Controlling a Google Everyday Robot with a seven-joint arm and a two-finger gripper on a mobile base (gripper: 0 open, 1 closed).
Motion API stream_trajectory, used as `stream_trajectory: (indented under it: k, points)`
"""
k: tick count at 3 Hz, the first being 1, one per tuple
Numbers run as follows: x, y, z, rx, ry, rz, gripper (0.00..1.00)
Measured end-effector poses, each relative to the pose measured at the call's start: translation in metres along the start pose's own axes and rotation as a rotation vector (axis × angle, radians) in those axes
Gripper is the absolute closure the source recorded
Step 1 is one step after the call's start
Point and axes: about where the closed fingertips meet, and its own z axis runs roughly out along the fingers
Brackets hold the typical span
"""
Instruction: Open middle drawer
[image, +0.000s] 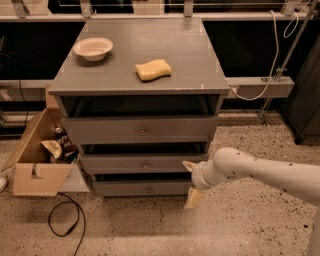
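Note:
The middle drawer (125, 163) is a grey flat front with a small round metal knob (146, 164) in its centre. It sits between the taller top drawer (140, 131) and the shorter bottom drawer (145, 189) of a grey cabinet. My gripper (191, 181) is open in front of the cabinet's lower right corner. One cream finger (189, 165) is near the right end of the middle drawer's front, and the other (194, 198) hangs below the bottom drawer. It is well right of the knob and holds nothing.
A white bowl (93, 48) and a yellow sponge (153, 69) lie on the cabinet top (190, 55). An open cardboard box (35, 167) with clutter stands at the cabinet's left. A black cable (65, 220) loops on the speckled floor. A white cable (250, 92) hangs at the right.

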Motion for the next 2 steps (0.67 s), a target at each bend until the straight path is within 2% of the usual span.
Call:
stream_trajectory:
  k: [1, 2]
  points:
    - [0.0, 0.0, 0.0, -0.001, 0.0, 0.0, 0.0]
    - [0.004, -0.018, 0.026, -0.001, 0.048, -0.052, 0.0]
